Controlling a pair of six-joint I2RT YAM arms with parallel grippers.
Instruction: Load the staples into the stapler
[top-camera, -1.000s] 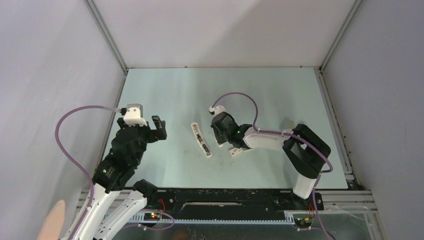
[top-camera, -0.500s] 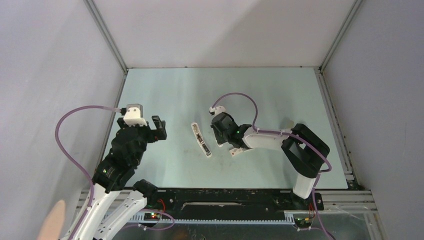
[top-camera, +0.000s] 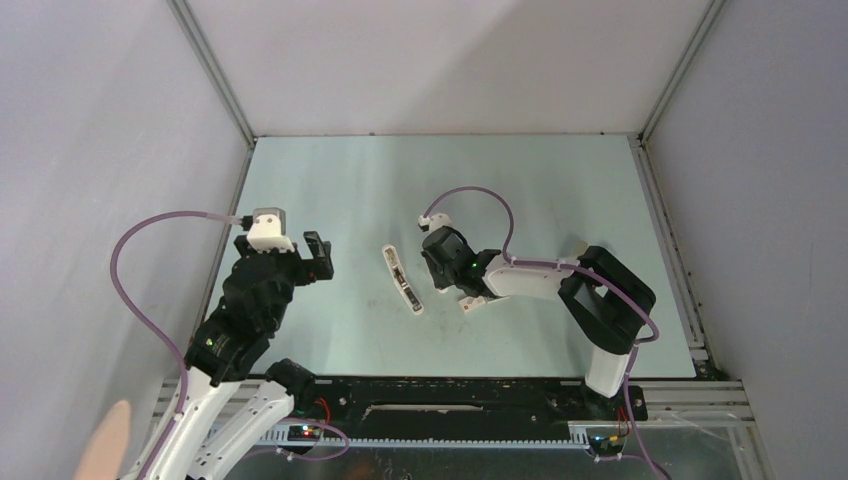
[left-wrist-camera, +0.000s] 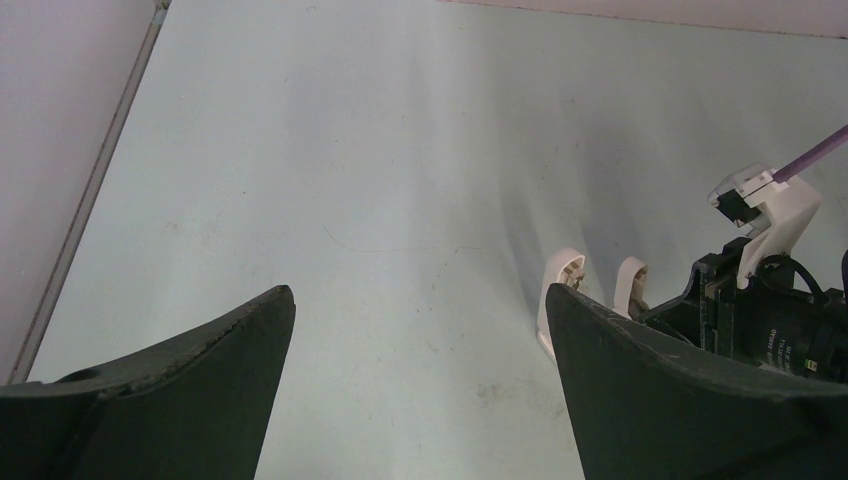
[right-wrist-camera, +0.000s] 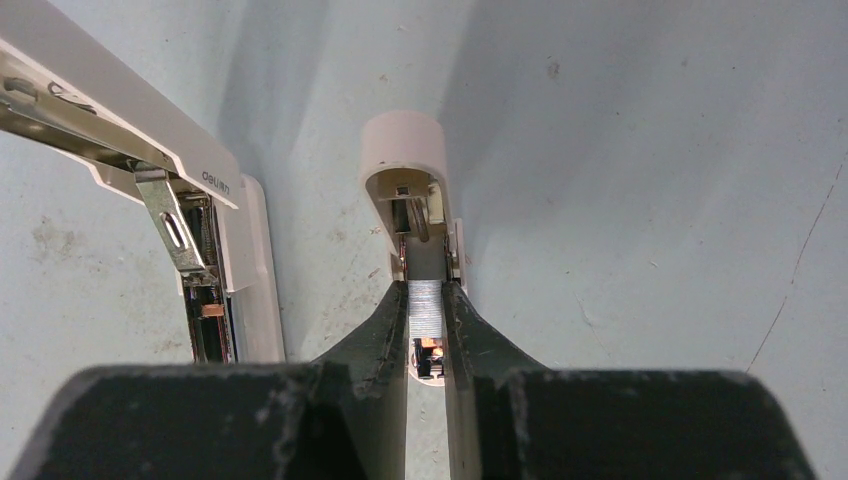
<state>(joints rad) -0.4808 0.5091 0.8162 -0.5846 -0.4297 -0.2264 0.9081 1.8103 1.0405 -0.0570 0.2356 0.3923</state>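
Observation:
Two white staplers stand opened, one of them under my right gripper (top-camera: 443, 280). In the right wrist view my right gripper (right-wrist-camera: 427, 290) is shut on a grey strip of staples (right-wrist-camera: 427, 308) and holds it in line with the magazine channel (right-wrist-camera: 405, 195). The other stapler stands to the left. My left gripper (top-camera: 318, 255) is open and empty, left of the staplers. In its wrist view (left-wrist-camera: 420, 300) the raised tops of the two staplers (left-wrist-camera: 563, 290) show by the right finger.
A small pale thing (top-camera: 578, 244) lies by my right arm's elbow, too small to identify. Grey walls with metal rails close the table (top-camera: 540, 180) in on the left, back and right. My right wrist's camera mount (left-wrist-camera: 768, 200) stands close to the left gripper's right side.
My right arm has shifted very slightly to the left over one stapler. The left arm has not moved.

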